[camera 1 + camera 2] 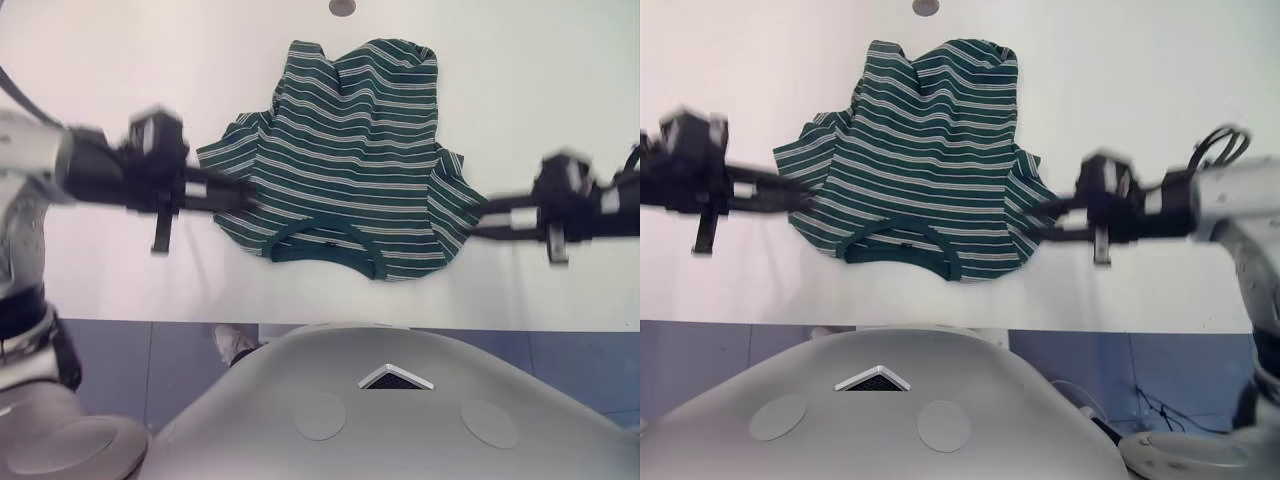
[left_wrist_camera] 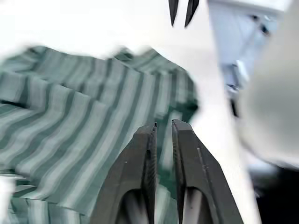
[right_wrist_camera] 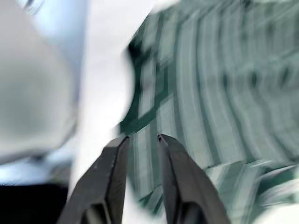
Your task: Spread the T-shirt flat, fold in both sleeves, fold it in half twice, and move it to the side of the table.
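Your striped T-shirt (image 1: 350,150) is lying rumpled mid-table (image 1: 100,60), collar toward you. The left gripper (image 2: 163,127) is at its left sleeve edge and the right gripper (image 3: 143,138) is over the right sleeve. Both claws sit just a crack apart, with nothing pinched that I can see.

**Room around the shirt**
We see the shirt (image 1: 350,150) bunched mid-desk (image 1: 100,60). Wide white lanes run along the left and right edges, and thinner strips run along the far and near edges. A small grey disc (image 1: 342,7) sits at the far edge. The left gripper (image 1: 245,195) and right gripper (image 1: 478,215) lie across the side lanes, with their tips at the shirt's sleeves.
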Robot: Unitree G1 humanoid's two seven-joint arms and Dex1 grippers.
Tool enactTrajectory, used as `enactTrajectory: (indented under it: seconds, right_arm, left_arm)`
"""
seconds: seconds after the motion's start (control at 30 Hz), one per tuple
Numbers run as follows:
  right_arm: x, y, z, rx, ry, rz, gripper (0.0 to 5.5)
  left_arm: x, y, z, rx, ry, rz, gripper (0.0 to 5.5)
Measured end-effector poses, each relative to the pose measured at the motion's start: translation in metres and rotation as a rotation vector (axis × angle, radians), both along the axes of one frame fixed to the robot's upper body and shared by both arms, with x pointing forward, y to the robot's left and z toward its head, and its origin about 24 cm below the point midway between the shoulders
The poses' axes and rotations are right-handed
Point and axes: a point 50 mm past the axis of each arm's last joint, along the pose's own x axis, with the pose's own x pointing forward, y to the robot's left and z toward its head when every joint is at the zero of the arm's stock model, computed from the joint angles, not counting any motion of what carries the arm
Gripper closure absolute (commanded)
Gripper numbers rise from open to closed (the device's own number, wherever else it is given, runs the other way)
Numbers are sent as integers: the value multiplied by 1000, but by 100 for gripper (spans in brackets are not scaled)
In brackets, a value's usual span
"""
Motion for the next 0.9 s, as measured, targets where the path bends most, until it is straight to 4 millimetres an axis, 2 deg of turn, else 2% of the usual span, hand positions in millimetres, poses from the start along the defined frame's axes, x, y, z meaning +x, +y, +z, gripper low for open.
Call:
enactTrajectory:
  seconds: [0.03, 0.07, 0.1, 0.17, 0.23, 0.27, 0.3, 0.37, 0.43, 0.47, 0.5, 0.57, 0.67, 0.73, 0.8, 0.83, 0.87, 0.9]
  right_arm:
    - [27, 9, -4, 11, -61, -103, 538]
    - [53, 22, -21, -16, -91, -203, 547]
    - [66, 31, -37, -46, -86, -250, 547]
    - [88, 48, -78, -126, -59, -355, 547]
    - [100, 59, -113, -256, -72, -394, 547]
    - [107, 65, -117, -325, -154, -371, 547]
    - [110, 64, -120, -412, -206, -325, 547]
    - [101, 55, -120, -530, -283, -165, 547]
    - [80, 31, -114, -622, -291, -41, 547]
    - [72, 27, -112, -629, -281, -17, 547]
    - [52, 22, -110, -607, -237, 21, 547]
    - [34, 21, -105, -575, -170, 49, 547]
    - [28, 25, -99, -528, -113, 56, 547]
    - [36, 29, -95, -418, -82, -28, 547]
    - [71, 37, -68, -278, -162, -170, 547]
    - [87, 41, -56, -229, -199, -212, 547]
    - [95, 44, -56, -211, -202, -237, 547]
    - [104, 51, -66, -210, -187, -262, 547]
  left_arm:
    - [27, -9, -10, 21, -48, 109, 550]
    - [50, -21, -27, 86, -98, 180, 550]
    - [60, -28, -41, 132, -115, 202, 550]
    - [77, -39, -75, 250, -126, 232, 550]
    - [82, -45, -105, 376, -116, 197, 550]
    - [80, -45, -116, 433, -124, 150, 550]
    - [77, -45, -117, 463, -131, 91, 550]
    - [58, -30, -115, 489, -101, -3, 550]
    - [24, -11, -112, 484, -17, -80, 550]
    - [13, -10, -111, 474, 8, -98, 550]
    - [-10, -6, -112, 446, 73, -124, 550]
    - [-19, -5, -113, 439, 111, -98, 550]
    - [-16, -10, -110, 386, 134, -46, 550]
    - [8, -21, -87, 239, 65, 32, 550]
    - [39, -31, -59, 119, -41, 122, 550]
    - [50, -37, -52, 91, -77, 147, 550]
    - [58, -39, -54, 90, -84, 176, 550]
    - [70, -42, -64, 139, -98, 231, 550]
